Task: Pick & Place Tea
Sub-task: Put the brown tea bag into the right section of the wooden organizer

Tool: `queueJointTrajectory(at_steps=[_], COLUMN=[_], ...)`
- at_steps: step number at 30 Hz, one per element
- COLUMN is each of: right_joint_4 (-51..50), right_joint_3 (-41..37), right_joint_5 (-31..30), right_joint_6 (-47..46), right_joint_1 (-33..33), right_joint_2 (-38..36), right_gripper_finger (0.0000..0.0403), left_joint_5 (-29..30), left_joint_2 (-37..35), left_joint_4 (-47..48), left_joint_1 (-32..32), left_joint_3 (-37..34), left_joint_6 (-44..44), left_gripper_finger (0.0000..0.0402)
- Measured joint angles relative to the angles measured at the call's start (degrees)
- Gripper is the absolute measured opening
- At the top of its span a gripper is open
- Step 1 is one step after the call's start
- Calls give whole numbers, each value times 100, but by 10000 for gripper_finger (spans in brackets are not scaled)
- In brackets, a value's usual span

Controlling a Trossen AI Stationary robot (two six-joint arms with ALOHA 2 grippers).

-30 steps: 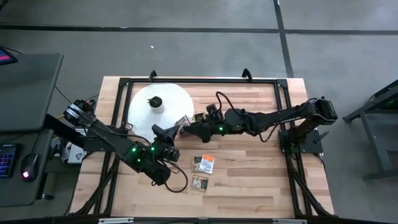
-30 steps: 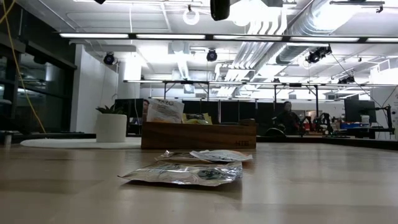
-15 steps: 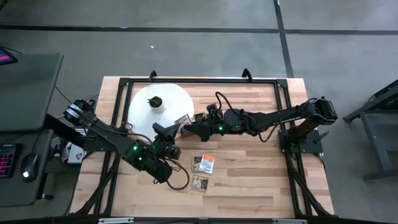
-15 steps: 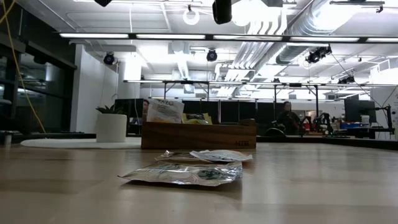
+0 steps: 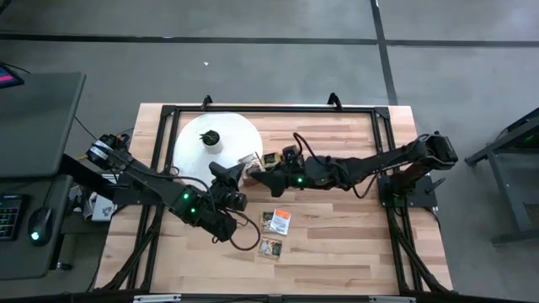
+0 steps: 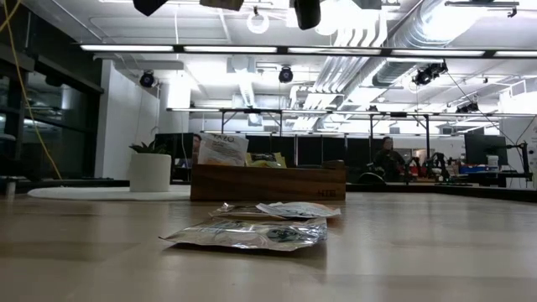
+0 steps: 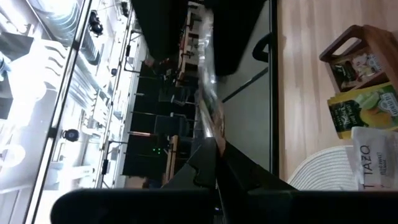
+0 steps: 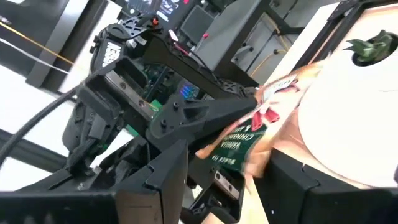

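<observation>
Sachet (image 8: 249,134) stands edge-up in the clenched left claw (image 5: 238,179), just beside the right claw (image 5: 255,174) (released, facing it)

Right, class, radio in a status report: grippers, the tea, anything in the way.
Left gripper shut on brownish sachet, above the table. Right gripper open, close up to it. Loose sachets lie on the table. No obstruction seen.

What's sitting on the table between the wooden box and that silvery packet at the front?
In the low view, a small pile of flat tea sachets lies between the wooden box and the silvery packet; otherwise bare tabletop.
</observation>
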State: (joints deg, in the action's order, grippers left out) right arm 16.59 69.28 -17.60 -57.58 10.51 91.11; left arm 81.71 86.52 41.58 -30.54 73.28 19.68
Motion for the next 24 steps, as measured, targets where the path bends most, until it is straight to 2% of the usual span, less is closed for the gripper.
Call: queueJointTrajectory(at_steps=[7, 16, 20, 24], right_joint_4=[-95, -104, -106, -162], right_joint_3=[0, -1, 0, 0], right_joint_5=[-596, -1193, -1262, -1298], right_joint_6=[73, 260, 528, 639], right_joint_1=[111, 307, 380, 419], right_joint_2=[0, 0, 0, 2], right_gripper_finger=[151, 60, 12, 4], left_joint_5=[-4, -6, -12, -41], left_joint_2=[0, 0, 0, 0], left_joint_4=[-2, -9, -20, -26], left_joint_1=[-20, -18, -18, -18], left_joint_3=[0, 0, 0, 0], left_joint_6=[-2, -2, -2, -2], left_gripper_finger=[0, 0, 0, 0])
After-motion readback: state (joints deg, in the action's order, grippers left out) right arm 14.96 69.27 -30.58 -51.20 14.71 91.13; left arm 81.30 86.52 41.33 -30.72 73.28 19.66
